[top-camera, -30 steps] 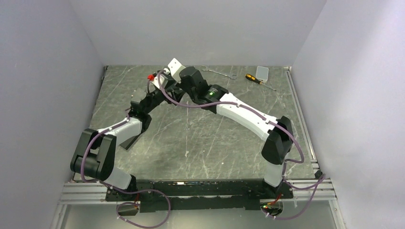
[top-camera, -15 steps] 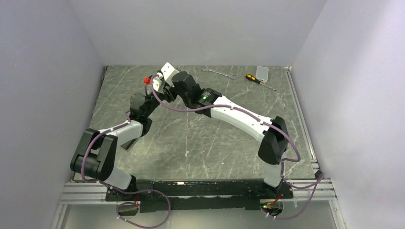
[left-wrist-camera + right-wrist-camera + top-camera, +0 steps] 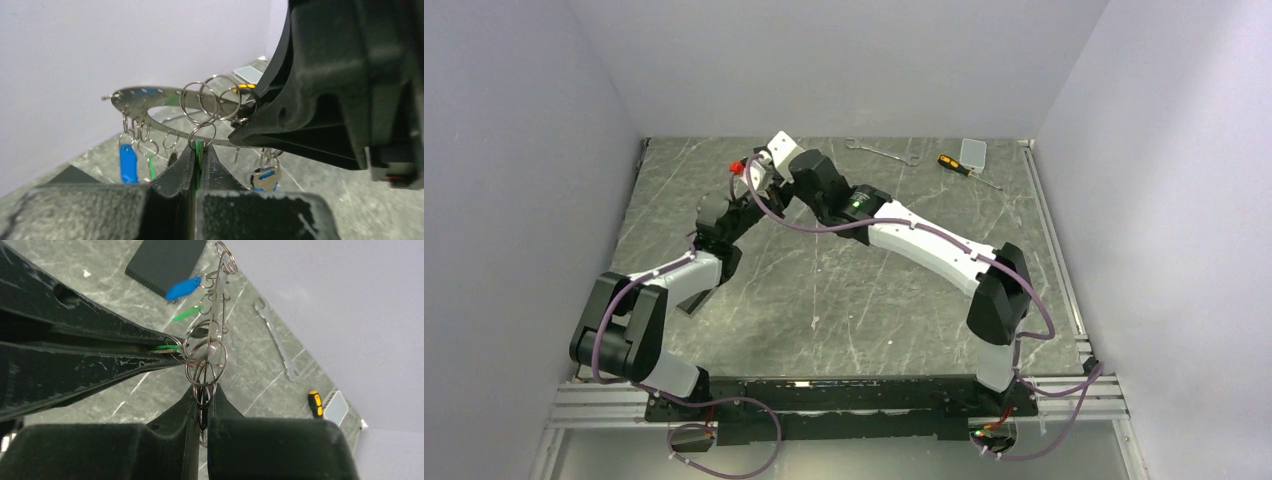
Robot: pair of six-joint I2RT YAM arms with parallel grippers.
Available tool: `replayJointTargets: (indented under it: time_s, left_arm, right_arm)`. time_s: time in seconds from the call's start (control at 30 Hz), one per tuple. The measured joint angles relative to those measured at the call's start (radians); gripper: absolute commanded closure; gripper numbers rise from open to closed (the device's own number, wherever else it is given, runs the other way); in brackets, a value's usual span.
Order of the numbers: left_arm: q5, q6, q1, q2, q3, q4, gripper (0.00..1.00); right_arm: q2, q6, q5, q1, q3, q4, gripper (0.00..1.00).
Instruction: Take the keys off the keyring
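The keyring is a flat grey metal band held up above the table, seen edge-on in the right wrist view. Several keys hang from it on small split rings. Among them are one with a blue tag, one with a green tag, and another with blue. My right gripper is shut on the keyring's lower edge. My left gripper comes in from the side and is shut on a green-tagged key. A red fitting shows on my left arm's wrist in the top view.
A black box lies on the table under my left arm. At the back of the table lie a wrench, a yellow-handled screwdriver and a small clear case. Grey walls stand on three sides.
My left gripper has closed from wide open onto the green-tagged key. Both arms and the keyring shifted slightly left, then moved slightly back to the right.
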Motion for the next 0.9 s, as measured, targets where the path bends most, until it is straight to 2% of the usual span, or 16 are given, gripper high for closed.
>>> replayJointTargets:
  time_s: [0.17, 0.3, 0.47, 0.57, 0.7, 0.77, 0.83, 0.9]
  left_arm:
    - [0.105, -0.032, 0.028, -0.008, 0.084, -0.175, 1.00]
    - [0.180, -0.021, 0.045, -0.006, 0.244, -0.464, 1.00]
    - [0.238, 0.052, 0.019, -0.001, 0.418, -0.807, 1.00]
    - [0.259, 0.102, 0.019, 0.003, 0.480, -0.980, 1.00]
    - [0.267, 0.195, 0.013, 0.003, 0.543, -1.203, 1.00]
    - [0.274, 0.257, 0.007, 0.003, 0.577, -1.306, 1.00]
    - [0.274, 0.309, 0.000, 0.003, 0.599, -1.381, 1.00]
    - [0.271, 0.360, -0.001, 0.003, 0.616, -1.460, 1.00]
  right_arm:
    - [-0.043, 0.064, -0.089, -0.056, -0.084, -0.015, 1.00]
    - [-0.113, 0.129, -0.232, -0.133, -0.185, -0.021, 1.00]
    - [-0.243, 0.185, -0.422, -0.187, -0.360, 0.049, 1.00]
    - [-0.310, 0.206, -0.536, -0.195, -0.455, 0.099, 0.90]
    - [-0.332, 0.224, -0.656, -0.211, -0.523, 0.137, 0.84]
    - [-0.332, 0.230, -0.707, -0.222, -0.553, 0.156, 0.75]
    - [-0.341, 0.233, -0.758, -0.233, -0.595, 0.176, 0.63]
    - [-0.359, 0.232, -0.795, -0.241, -0.632, 0.177, 0.55]
